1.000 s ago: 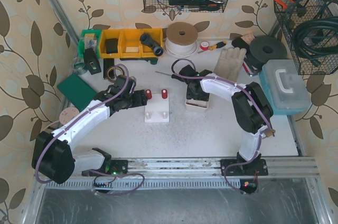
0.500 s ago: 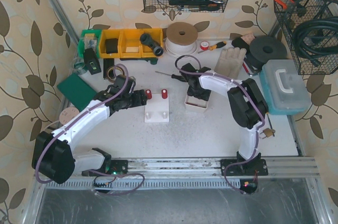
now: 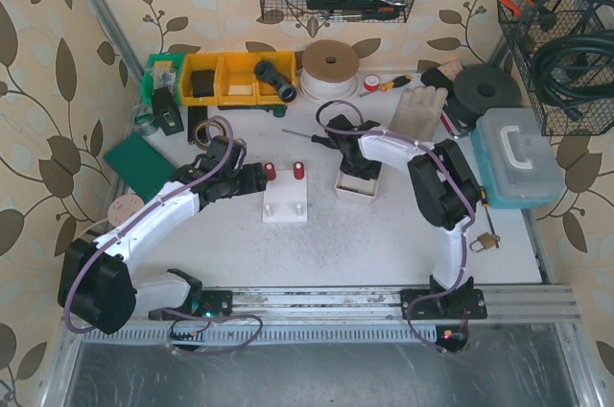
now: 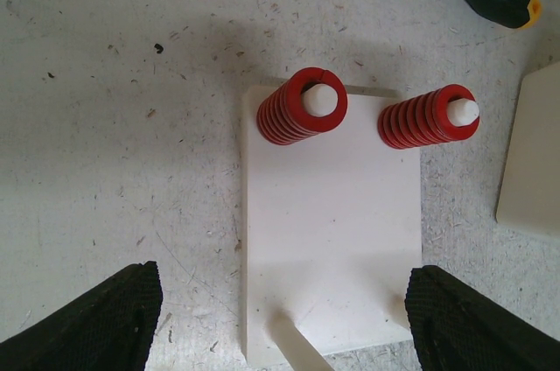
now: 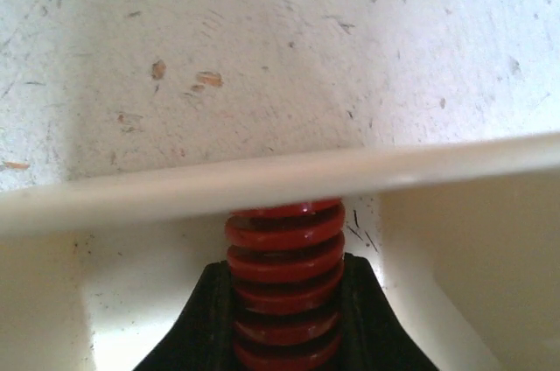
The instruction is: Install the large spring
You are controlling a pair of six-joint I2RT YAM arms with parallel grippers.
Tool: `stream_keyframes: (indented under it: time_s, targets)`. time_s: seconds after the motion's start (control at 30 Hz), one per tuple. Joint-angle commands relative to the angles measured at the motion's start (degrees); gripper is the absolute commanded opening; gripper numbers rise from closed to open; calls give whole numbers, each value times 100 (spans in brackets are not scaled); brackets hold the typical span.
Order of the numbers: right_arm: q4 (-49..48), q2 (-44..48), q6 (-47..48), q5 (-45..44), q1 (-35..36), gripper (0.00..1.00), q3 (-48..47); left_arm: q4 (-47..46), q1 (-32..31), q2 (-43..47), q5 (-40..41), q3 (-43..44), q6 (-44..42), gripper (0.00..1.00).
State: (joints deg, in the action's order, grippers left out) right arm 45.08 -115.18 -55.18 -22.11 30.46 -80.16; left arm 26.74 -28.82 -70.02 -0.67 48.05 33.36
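A white base plate [image 3: 286,203] lies mid-table with two red springs [image 3: 270,172] [image 3: 298,171] on its far pegs. In the left wrist view the left spring [image 4: 301,107] looks wider than the right one [image 4: 429,117], and the plate's [image 4: 332,213] near pegs [image 4: 297,349] are bare. My left gripper [image 4: 286,323] hovers open by the plate's far left corner, its fingers [image 4: 96,318] wide apart. My right gripper [image 5: 284,318] is down inside a small white tray [image 5: 262,180], shut on another red spring [image 5: 284,257] that points at the tray wall. From above this gripper [image 3: 357,177] hides that spring.
A screwdriver [image 3: 305,135] lies just beyond the plate and tray. Yellow bins [image 3: 235,78], a tape roll [image 3: 330,68] and a glove [image 3: 417,109] line the back. A plastic case [image 3: 518,157] sits at the right, a green pad [image 3: 140,162] at the left, and a padlock [image 3: 483,241] near the right arm.
My right gripper has closed on the red spring in the tray, and the right arm's elbow has swung left and back. The left arm has not moved.
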Motion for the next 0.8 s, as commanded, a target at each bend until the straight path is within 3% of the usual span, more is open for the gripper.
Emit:
stream_keyframes:
  time_s: [0.0,0.17,0.37,0.57,0.77]
  targets:
    - [93,-137,711,99,-12,0,-171,-66,83,6,-132,134,83,79]
    - [-303,454,1955,469,41,0,189,46,96,-27,-255,224,47,77]
    - [-1147,2019,3473,1407,43,0,973,227,125,35,-613,528,-12,73]
    - [-2642,3699,5328,3252,96,0,1878,257,266,4,-1805,1151,510,70]
    - [-3414,4664,6346,3673,120,0,2537,-242,298,-19,-3068,1729,1313,67]
